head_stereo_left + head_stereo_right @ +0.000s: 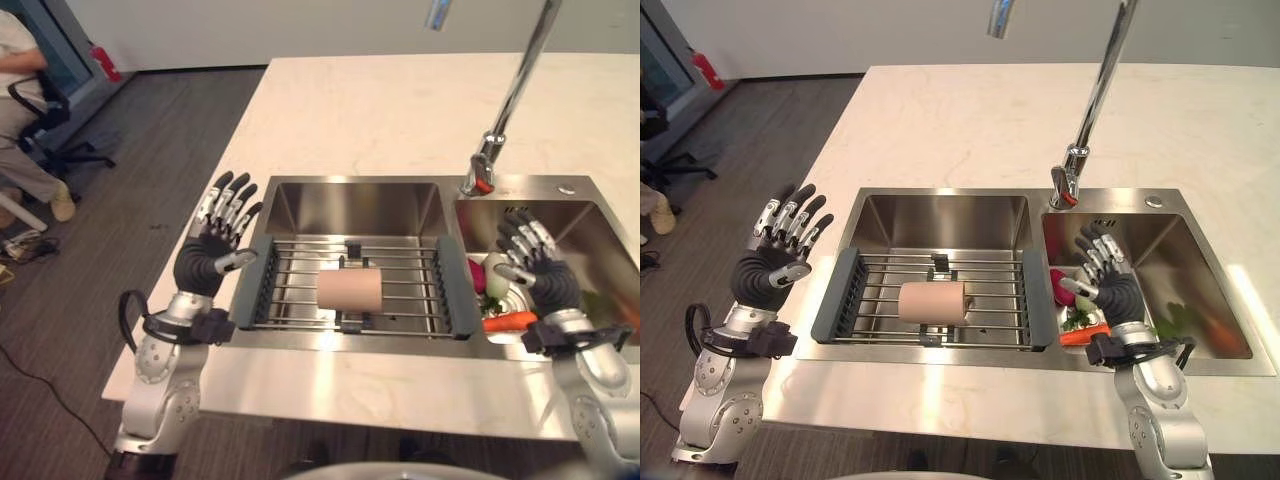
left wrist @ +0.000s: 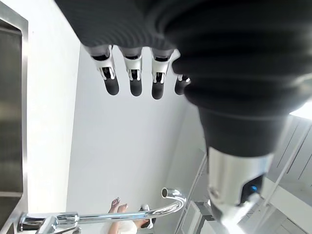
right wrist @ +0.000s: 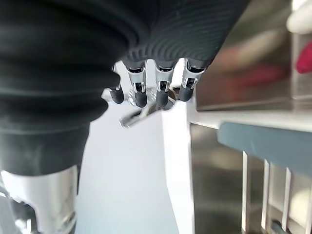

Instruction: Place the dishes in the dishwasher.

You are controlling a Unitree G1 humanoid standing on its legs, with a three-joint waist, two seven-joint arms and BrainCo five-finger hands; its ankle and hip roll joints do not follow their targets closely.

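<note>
Both the left hand point(image 1: 212, 258) and right hand point(image 1: 545, 275) hang open and empty, a beige cup point(image 1: 350, 290) lying on the rack point(image 1: 350, 285) across the sink point(image 1: 355, 205), veggies point(image 1: 505, 320) under the faucet point(image 1: 510, 100).

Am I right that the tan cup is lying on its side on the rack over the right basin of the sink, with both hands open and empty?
Not quite: the tan cup lies on its side on the rack over the left basin, as the right eye view shows. The left hand and the right hand are indeed open and empty.

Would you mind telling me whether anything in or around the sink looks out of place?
Yes. A tan cup lies on its side on the drying rack over the left basin, and a carrot and other vegetables sit in the right basin beside the right hand. Both hands are open, the left hand outside the sink.
</note>
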